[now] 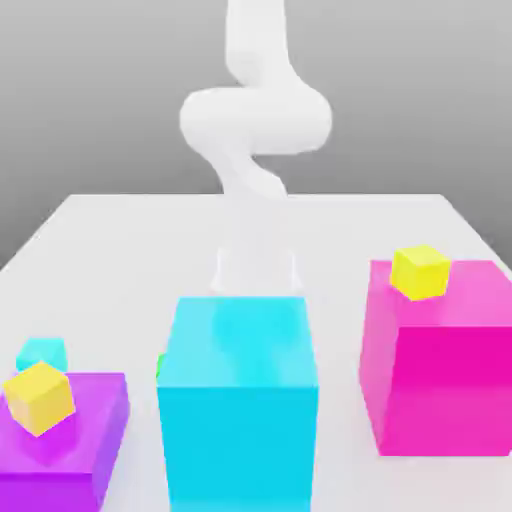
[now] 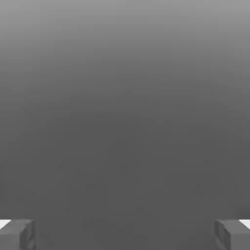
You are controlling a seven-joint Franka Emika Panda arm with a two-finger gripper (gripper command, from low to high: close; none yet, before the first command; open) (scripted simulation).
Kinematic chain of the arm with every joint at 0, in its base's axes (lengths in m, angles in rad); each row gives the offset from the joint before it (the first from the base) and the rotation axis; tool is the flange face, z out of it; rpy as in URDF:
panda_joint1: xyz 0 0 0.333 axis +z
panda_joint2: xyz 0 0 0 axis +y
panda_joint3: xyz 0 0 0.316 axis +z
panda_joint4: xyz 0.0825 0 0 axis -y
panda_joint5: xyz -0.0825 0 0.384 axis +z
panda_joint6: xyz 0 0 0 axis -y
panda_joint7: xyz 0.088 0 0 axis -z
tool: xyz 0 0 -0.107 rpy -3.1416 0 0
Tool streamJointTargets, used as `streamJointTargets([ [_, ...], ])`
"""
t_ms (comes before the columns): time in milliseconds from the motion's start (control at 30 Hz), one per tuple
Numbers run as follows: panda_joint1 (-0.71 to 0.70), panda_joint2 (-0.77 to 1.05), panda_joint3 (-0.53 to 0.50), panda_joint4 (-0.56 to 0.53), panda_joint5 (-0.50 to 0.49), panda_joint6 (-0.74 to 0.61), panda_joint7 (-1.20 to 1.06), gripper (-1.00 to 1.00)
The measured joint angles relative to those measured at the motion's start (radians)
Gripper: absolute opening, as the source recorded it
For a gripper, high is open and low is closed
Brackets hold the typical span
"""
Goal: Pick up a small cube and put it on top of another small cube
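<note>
Small cyan cube (image 1: 42,353), one: beyond purple block (image 1: 60,425), toward tabletop (image 1: 335,225)'s edge at the exterior view's left | gripper (image 2: 125,237): spread wide, empty | done: nothing visible | left: grasp, lift, stack on another small cube

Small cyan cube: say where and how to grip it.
Come straight down on the small cyan cube with the open tool and pinch two opposite upright sides. It looks level, with flat faces; the purple block and tilted yellow cube seem close, so approaching from above looks safest.
</note>
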Motion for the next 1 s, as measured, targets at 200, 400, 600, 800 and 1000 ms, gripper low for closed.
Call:
streamJointTargets([
  [200,-0.052,0.215,-0.162,-0.089,-0.052,0.117,-0.19,0.0],
  [400,-0.101,0.424,-0.339,-0.177,-0.051,0.232,-0.413,0.0],
  [600,-0.18,0.654,-0.49,-0.265,0.059,0.348,-0.713,0.0],
  [800,-0.348,0.898,-0.42,-0.313,0.303,0.466,-1.054,0.0],
  [1000,-0.512,1.062,-0.22,-0.276,0.494,0.583,-1.206,-1.0],
])
